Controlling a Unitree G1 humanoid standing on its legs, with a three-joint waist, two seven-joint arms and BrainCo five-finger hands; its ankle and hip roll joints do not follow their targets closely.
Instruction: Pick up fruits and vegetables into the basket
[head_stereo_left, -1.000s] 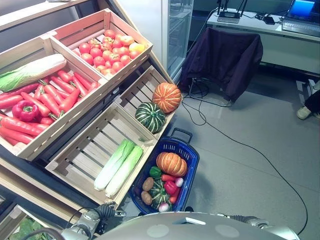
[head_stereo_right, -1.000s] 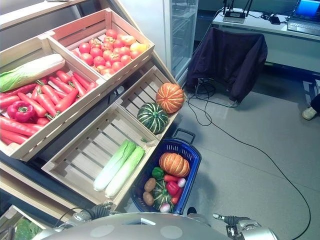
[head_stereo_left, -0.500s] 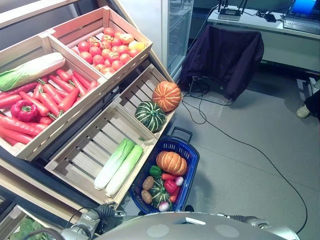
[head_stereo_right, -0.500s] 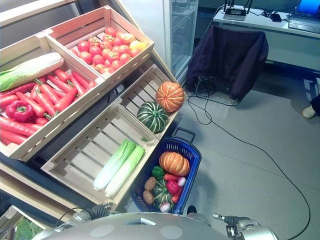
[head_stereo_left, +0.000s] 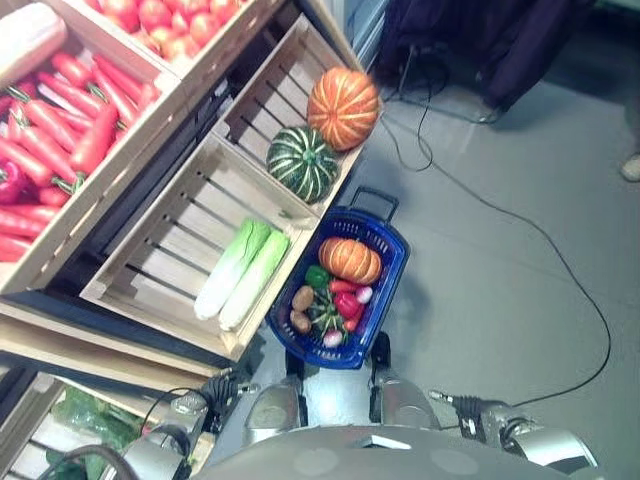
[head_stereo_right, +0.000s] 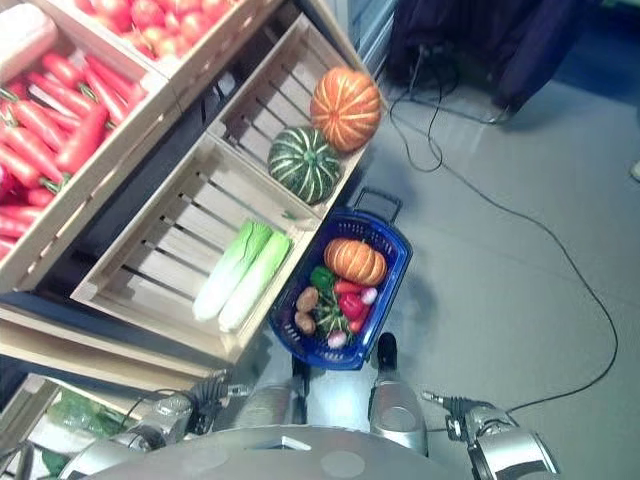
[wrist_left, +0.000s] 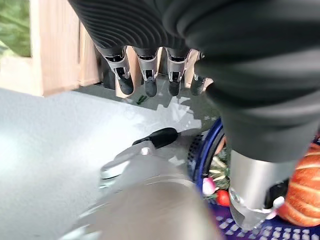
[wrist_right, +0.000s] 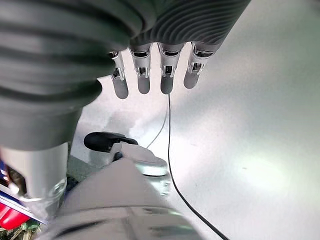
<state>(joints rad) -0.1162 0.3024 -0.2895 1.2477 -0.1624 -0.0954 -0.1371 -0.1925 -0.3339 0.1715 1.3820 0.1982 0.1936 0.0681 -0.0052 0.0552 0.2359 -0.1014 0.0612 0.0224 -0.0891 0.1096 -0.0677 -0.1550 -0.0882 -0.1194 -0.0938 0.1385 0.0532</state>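
Note:
A blue basket (head_stereo_left: 388, 296) stands on the floor against the front of the wooden shelf. It holds an orange pumpkin (head_stereo_left: 349, 259), a green pepper (head_stereo_left: 317, 276), potatoes (head_stereo_left: 302, 298), a red pepper (head_stereo_left: 347, 305) and a small striped squash (head_stereo_left: 325, 316). On the shelf, an orange pumpkin (head_stereo_left: 342, 107) and a green striped pumpkin (head_stereo_left: 302, 163) share one crate. Two cabbages (head_stereo_left: 240, 272) lie in the crate below, with carrots (head_stereo_left: 70, 110) higher up. My left hand (wrist_left: 148, 75) hangs open above the floor beside the basket (wrist_left: 199, 150). My right hand (wrist_right: 167, 75) hangs open over bare floor. Neither holds anything.
A crate of tomatoes (head_stereo_left: 160, 15) sits at the top of the shelf. A low shelf with greens (head_stereo_left: 80, 415) lies at the bottom left. A dark jacket (head_stereo_left: 500, 40) drapes a chair beyond the basket. Grey floor (head_stereo_left: 500, 300) stretches to the basket's right.
The camera has tilted down, so the whole scene slid up in view. The basket and the produce stay where they were; both hands have moved slightly.

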